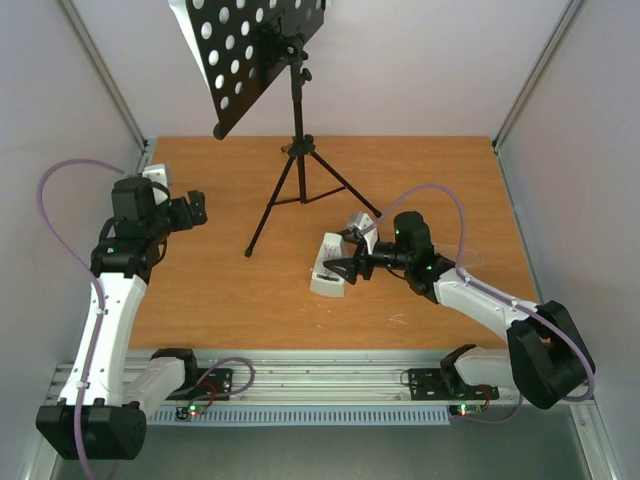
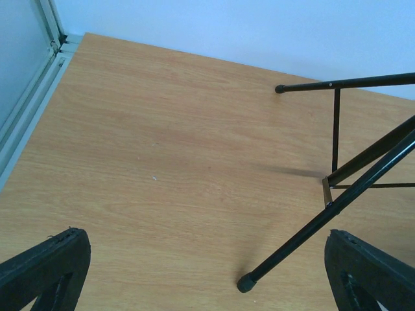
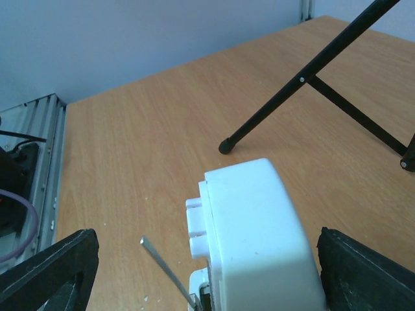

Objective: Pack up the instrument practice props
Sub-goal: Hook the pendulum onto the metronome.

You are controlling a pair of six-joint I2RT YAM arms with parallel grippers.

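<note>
While the music stand (image 1: 293, 150) stands upright on its three legs at the middle of the table (image 1: 440, 180), both arms are held well up on either side of it. Its desk with the round holes tilts at the top of the overhead view, leaning away to the stand's left.

Over to the left gripper (image 1: 195, 210): it sits left of the stand, well short of the nearest leg, fingers (image 2: 45, 265) spread as wide as they go and nothing between them. From its wrist camera one rubber foot of the stand (image 2: 246, 282) shows on the bare wood between the two fingers, with the leg running up and away to the right. No contact there.

Now the right gripper (image 1: 350, 268): it is just in front of the stand, on the side nearer the arm bases, and lined up on the metronome (image 1: 328, 268). That small white box rests on the table between the stand's front-left foot and its right foot, close to neither. The right wrist view has the white casing (image 3: 256, 233) filling the middle, a thin metal rod (image 3: 167, 269) poking out beside it, and a black finger (image 3: 48, 272) at each lower corner. Jaws are wide, straddling the metronome; whether either pad touches it, I cannot tell.
</note>
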